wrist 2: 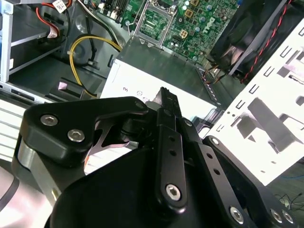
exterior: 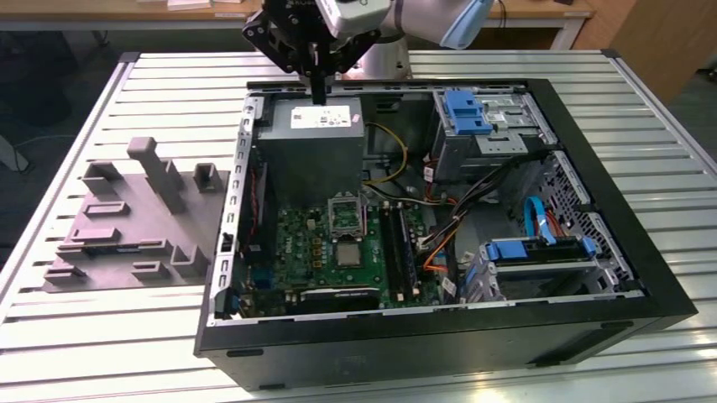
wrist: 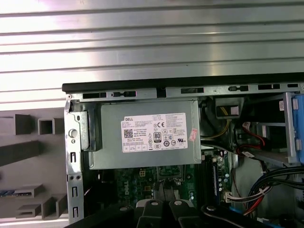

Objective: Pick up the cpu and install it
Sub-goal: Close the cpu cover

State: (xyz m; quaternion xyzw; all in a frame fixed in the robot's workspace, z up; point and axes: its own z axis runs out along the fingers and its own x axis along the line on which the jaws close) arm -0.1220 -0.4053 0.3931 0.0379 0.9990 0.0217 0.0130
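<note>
matt black end effector [exterior: 319, 99] (brushed grey metal box [exterior: 314, 159])

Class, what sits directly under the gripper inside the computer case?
The grey power supply with its white label lies below the gripper; whatever is beneath that box is covered.

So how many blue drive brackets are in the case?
2 blue drive brackets: one on the far drive bay, one on the near drive cage. More may be hidden.
</note>
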